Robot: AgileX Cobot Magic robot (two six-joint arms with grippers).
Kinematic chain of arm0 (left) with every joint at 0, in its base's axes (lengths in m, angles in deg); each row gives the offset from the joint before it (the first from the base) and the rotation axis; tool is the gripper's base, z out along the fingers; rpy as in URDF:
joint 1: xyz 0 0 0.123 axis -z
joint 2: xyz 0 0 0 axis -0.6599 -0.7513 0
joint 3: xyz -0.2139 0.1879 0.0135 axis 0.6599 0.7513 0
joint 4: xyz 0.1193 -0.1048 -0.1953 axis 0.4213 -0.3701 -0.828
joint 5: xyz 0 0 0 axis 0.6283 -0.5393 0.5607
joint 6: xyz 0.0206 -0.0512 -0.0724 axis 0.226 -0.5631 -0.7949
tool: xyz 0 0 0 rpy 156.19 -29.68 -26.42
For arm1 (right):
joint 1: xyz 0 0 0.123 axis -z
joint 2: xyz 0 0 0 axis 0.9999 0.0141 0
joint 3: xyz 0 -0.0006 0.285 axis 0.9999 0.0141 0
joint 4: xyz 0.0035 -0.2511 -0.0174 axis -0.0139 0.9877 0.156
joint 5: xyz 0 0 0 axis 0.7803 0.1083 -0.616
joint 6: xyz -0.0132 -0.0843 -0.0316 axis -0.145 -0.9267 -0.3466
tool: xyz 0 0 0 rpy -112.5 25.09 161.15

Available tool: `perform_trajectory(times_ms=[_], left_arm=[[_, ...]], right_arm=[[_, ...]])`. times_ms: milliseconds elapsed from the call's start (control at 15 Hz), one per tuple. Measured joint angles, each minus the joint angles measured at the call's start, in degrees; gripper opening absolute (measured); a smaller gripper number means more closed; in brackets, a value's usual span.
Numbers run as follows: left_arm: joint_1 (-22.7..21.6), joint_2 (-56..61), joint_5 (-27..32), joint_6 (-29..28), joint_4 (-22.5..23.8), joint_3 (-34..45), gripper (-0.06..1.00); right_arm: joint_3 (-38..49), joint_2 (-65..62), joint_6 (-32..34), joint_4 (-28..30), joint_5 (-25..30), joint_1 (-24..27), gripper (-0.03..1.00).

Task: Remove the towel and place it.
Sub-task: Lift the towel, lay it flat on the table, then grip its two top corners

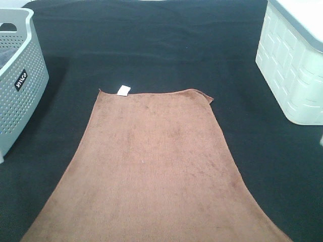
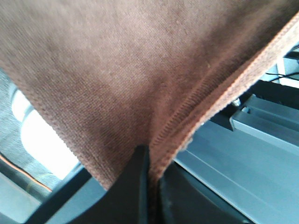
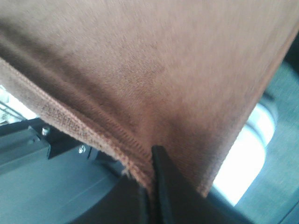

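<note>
Brown towel [image 1: 156, 166] stretches toward twelve o'clock; left gripper [image 2: 148, 163] and right gripper [image 3: 152, 179] pinch tight its six o'clock corners.

A plain brown towel [image 1: 151, 166] with a white tag [image 1: 123, 90] shows against a black cloth [image 1: 151, 45]. At upper left, a grey basket [image 1: 28, 101] dotted with holes; at upper right, a white basket [image 1: 287, 70] in block relief.
</note>
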Motion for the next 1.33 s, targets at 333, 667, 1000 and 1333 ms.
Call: perform_trajectory(times_ms=[333,667,1000,1333], left_arm=[[0.0,0.0,0.06,0.0,-0.63,0.4,0.0],[0.0,-4.53,0.11,-3.5,-0.57,0.52,0.0],[0.0,-11.29,-2.41,-4.47,-0.52,0.52,0.0],[0.34,-21.43,-5.39,-1.43,-1.26,-1.38,0.0]], right_arm=[[1.72,0.06,1.2,-0.4,-0.06,0.0,0.01],[1.72,8.65,1.43,-0.63,-0.11,0.0,0.01],[0.34,19.65,1.72,-0.46,-3.95,0.0,0.01],[0.23,32.14,-1.32,-0.57,-8.59,0.0,0.01]])
